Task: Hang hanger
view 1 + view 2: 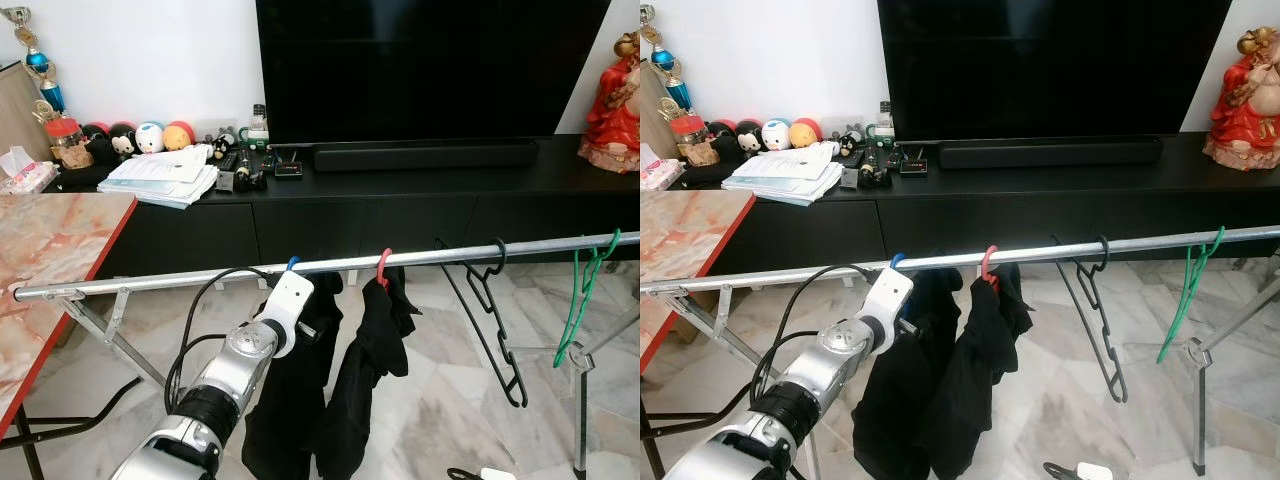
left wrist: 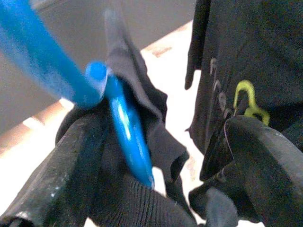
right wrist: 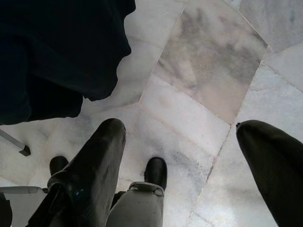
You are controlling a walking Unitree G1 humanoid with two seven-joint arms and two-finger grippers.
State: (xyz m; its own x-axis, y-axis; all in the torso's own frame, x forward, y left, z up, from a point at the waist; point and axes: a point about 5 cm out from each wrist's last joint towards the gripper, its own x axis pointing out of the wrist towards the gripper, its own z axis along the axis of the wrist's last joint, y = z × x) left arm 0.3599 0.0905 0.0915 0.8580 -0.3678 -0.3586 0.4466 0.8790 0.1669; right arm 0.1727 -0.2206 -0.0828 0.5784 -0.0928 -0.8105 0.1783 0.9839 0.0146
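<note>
At the rail, nearest: the left hand [image 2: 156, 189] is reaching up under the rod, fingers spread around the blue hanger [image 2: 125, 137] and its dark garment [image 1: 290, 400], not clamping.
Blue hanger: its hook [image 1: 292, 264] is sitting over the metal rod [image 1: 200, 277].
Risk: pulling back could be snagging cloth, dragging the hook off or bumping the red hanger [image 1: 383, 265].
Right hand [image 3: 189, 156]: hanging open over the marble floor [image 3: 213, 71].
Farther: black hanger [image 1: 490, 320] and green hanger [image 1: 585, 290] are hanging apart.
Room: marble desk [image 1: 50, 250] on the left, TV [image 1: 430, 65] behind.

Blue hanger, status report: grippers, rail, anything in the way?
Left gripper open astride blue hanger and its black garment; hook over rail. Right gripper open, idle above floor. Red hanger with dark clothes hangs close alongside.
</note>
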